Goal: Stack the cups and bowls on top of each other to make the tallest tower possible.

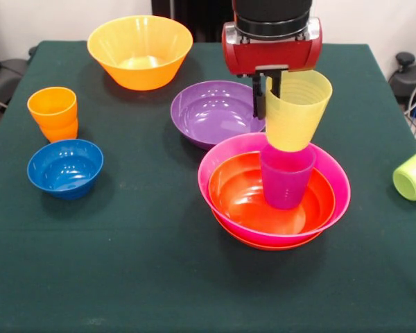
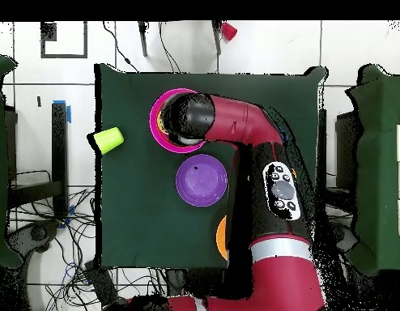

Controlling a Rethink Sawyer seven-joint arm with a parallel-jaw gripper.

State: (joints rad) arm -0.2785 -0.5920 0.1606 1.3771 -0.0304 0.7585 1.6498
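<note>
only the front view shows the gripper [image 1: 268, 94] clenched on the yellow cup's [image 1: 297, 111] rim; overhead, the arm [image 2: 236, 121] hides it. the cup is held tilted above the purple cup [image 1: 286, 179] inside the pink bowl [image 1: 333, 173] stack. the purple bowl [image 1: 211, 111] lies just behind it.

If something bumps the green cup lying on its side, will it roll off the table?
Probably it would roll. The green cup lies on its side near the table edge, and its round wall gives nothing to stop it. Being tapered, it would likely curve in an arc, not go straight. It looks like thin plastic, so likely light: even a small nudge might move it.
</note>
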